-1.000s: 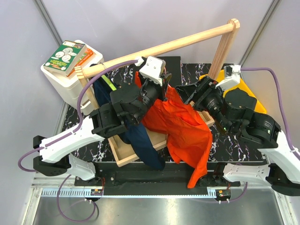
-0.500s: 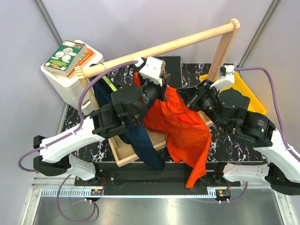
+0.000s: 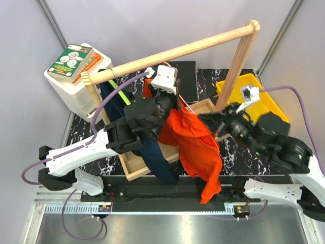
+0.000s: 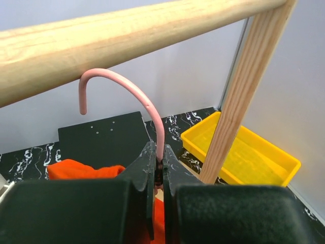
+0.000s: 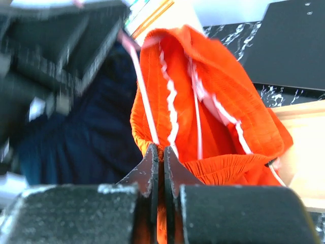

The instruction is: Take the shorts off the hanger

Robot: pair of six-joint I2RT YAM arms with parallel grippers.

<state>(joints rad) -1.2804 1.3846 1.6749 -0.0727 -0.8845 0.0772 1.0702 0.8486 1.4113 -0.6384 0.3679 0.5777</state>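
At the far left, under the wooden rail (image 3: 167, 52), the navy shorts (image 3: 155, 162) hang down past the left arm; I cannot tell whether a hanger carries them. Raised and tilted upward, the left gripper (image 4: 158, 155) has its jaws pinched fully on the stem of the pink hanger (image 4: 133, 91), whose hook sits just beneath the rail. The orange shorts (image 3: 195, 145) are still draped on it, so removal is not yet done. Reaching in low from the right, the right gripper (image 5: 158, 152) has its jaws closed tight on the orange waistband.
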